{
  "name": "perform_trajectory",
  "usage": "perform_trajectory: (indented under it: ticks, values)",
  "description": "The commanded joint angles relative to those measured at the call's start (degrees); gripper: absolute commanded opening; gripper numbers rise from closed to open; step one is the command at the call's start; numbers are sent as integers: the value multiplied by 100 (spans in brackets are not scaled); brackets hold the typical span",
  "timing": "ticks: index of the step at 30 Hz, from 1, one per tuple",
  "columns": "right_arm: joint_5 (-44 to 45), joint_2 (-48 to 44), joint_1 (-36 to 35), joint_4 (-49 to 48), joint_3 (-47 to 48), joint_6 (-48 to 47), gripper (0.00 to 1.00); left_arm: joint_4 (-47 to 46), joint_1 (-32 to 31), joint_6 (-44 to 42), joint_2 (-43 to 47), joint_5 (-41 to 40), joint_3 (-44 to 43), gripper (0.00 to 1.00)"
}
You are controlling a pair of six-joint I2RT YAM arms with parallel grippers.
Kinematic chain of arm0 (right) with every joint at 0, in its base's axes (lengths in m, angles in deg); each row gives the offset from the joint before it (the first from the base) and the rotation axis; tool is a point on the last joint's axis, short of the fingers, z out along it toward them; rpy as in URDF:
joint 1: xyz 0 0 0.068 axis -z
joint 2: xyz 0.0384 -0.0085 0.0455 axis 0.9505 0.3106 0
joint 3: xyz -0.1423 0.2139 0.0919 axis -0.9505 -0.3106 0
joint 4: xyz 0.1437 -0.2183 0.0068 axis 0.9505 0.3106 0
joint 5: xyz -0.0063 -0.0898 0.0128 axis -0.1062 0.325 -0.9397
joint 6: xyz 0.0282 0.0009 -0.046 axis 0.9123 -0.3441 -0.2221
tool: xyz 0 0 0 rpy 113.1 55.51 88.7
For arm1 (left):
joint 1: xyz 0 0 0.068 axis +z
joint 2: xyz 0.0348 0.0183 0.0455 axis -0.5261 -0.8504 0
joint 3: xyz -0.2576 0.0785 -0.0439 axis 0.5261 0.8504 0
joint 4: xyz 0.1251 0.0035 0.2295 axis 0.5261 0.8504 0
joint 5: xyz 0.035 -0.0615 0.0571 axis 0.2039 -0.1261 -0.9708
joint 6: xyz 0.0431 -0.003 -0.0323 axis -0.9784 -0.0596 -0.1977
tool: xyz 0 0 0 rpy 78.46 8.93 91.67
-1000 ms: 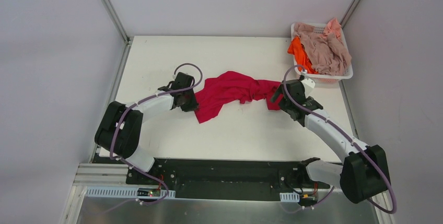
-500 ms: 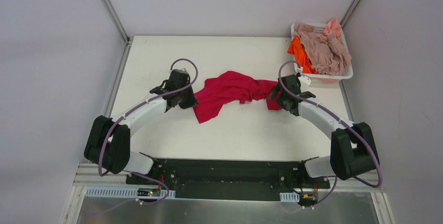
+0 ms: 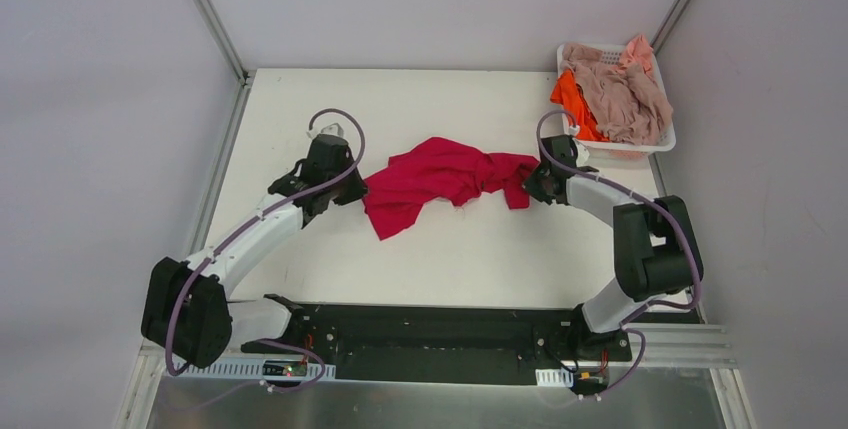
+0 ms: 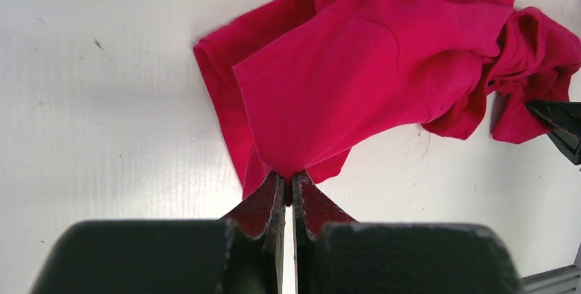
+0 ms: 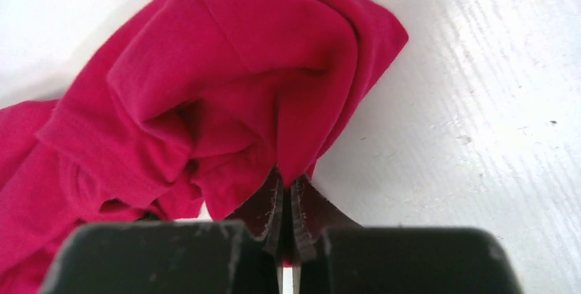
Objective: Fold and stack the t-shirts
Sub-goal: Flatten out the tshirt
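Down at the right gripper [image 5: 286,188], the two dark fingers are pinched tight together with a fold of the crimson t-shirt [image 5: 226,68] caught between their tips, the cloth rising from the nip in a bunched ridge. The shirt is crumpled rather than flat, heaped in soft overlapping folds that spread away to the left and run off the lower left corner. Around it lies the white table [image 5: 466,102], bare and faintly streaked on the right side and along the top left.
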Motion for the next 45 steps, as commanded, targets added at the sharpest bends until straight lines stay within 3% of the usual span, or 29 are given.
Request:
perform_trajectory:
  ticks: [1,6,12,21,27,32,40,42,45]
  values:
    - [-361,-699,-24,-158,30,-184,0,59,-23,-316,511,-430,-168,0]
    - [-281,-2100,-31,827,461,-769,0,124,-23,-499,1431,-928,-520,0]
    - [-843,-3959,-27,1501,1191,-1268,0,378,-23,-742,2776,-1348,-1131,0]
    - [-778,-4829,-30,2399,3239,-1558,0,1170,-27,-1112,3403,-1364,-3111,0]
    - [-1553,-4810,-30,2736,4325,-1678,0,1513,-23,-1298,3213,-1046,-4226,0]
    - [-1227,-4375,-26,3041,4964,-1936,0,1596,-23,-1425,2818,-1418,-4612,0]
    - [-979,-3117,-22,2220,4799,-2230,0,1770,64,-1838,820,-2508,-5298,0]
    - [-1170,-2721,-21,1567,4617,-2287,0,1830,493,-1799,161,-1913,-5649,0]
    - [-1102,-1858,-24,1058,5022,-2370,0,1860,1763,-1214,-681,-549,-6382,0]
